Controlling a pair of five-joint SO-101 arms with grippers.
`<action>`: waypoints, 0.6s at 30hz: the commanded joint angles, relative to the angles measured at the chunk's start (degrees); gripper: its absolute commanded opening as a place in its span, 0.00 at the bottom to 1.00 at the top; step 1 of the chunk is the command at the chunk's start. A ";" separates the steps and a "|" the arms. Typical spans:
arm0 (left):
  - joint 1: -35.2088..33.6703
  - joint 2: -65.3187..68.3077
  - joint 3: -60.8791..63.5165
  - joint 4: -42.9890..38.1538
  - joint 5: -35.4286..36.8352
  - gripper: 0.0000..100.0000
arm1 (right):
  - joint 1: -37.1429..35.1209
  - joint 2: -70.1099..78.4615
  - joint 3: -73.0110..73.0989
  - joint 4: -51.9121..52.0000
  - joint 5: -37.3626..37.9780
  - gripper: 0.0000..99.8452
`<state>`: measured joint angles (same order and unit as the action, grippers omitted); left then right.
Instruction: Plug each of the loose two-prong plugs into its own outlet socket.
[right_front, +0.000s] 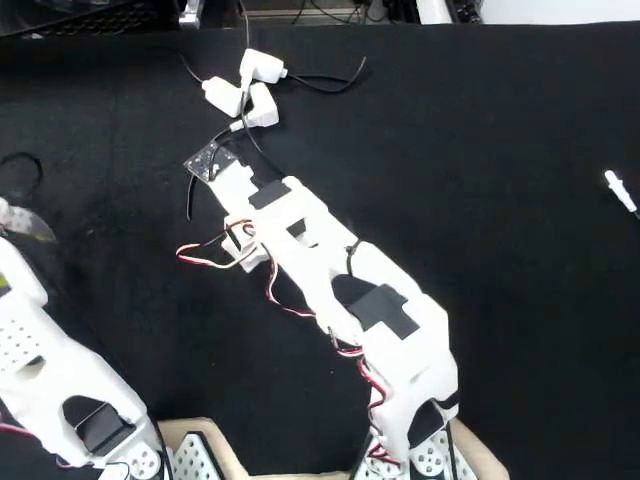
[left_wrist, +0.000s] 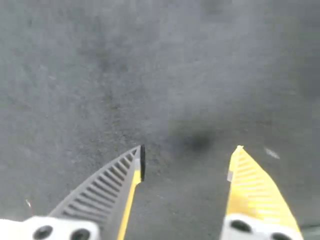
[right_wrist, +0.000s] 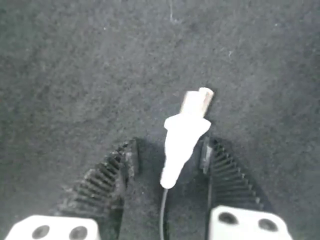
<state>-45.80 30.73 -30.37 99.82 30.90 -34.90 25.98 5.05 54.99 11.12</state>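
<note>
Soft, even light from above; the plug (right_wrist: 182, 135) casts a faint shadow on dark cloth (right_wrist: 75, 60).

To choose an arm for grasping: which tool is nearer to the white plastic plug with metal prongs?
Right. The white plastic plug lies inside the open right tool. The left tool is open over bare black cloth, far off to the left.

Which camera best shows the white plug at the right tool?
Right wrist view: the white two-prong plug sits large inside the open right tool. High view shows small plugs, indistinguishable; left wrist view faces black cloth.
</note>
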 joint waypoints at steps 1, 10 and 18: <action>1.54 -10.73 -5.58 1.05 -5.45 0.28 | 0.26 -1.63 0.04 -0.79 0.88 0.24; -6.81 -21.19 -14.99 1.05 -15.65 0.28 | 0.18 -1.71 0.66 -0.62 0.88 0.24; -17.80 -11.52 -23.34 -0.09 -22.59 0.28 | 0.09 -1.80 0.92 -0.53 0.97 0.24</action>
<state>-60.40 16.66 -47.60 100.35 10.33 -34.90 25.80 5.76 54.73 11.82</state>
